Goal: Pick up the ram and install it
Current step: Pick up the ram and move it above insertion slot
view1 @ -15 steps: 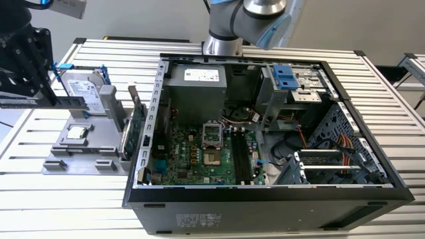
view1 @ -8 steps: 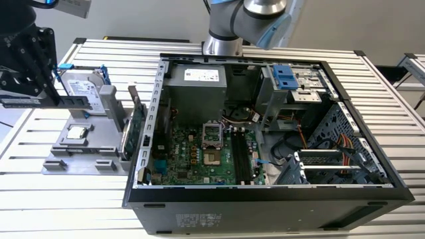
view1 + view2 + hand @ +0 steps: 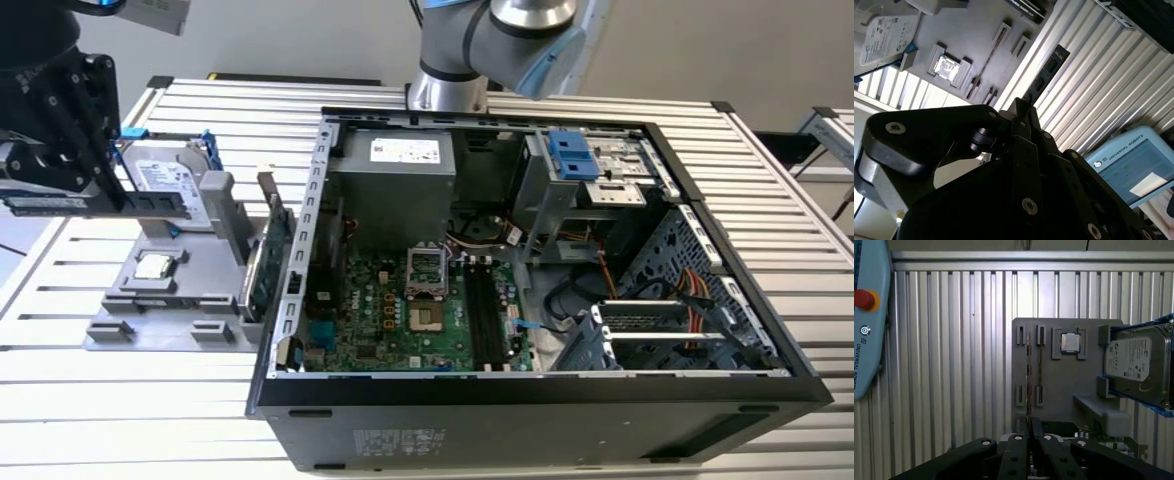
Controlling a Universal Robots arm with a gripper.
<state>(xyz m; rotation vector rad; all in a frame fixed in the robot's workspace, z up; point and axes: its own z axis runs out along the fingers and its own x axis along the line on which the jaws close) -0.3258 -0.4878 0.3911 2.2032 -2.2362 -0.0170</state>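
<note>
Exterior view: we see pincer (image 3: 96,195) clamped shut on ram (image 3: 154,198), stick level, over grey holder (image 3: 174,310) by hard drive (image 3: 171,180), outside open computer case (image 3: 534,390). First wrist view gives us ram (image 3: 1028,375) edge-on, a thin line. Second wrist view gives ram (image 3: 1046,75) broad side.

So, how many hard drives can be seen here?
1. The hard drive stands in the grey holder, at the exterior view's left of the open computer case. Others may hide inside its bays.

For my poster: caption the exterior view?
Robot hand holds the ram near the gray tray, beside the open computer case.
</note>
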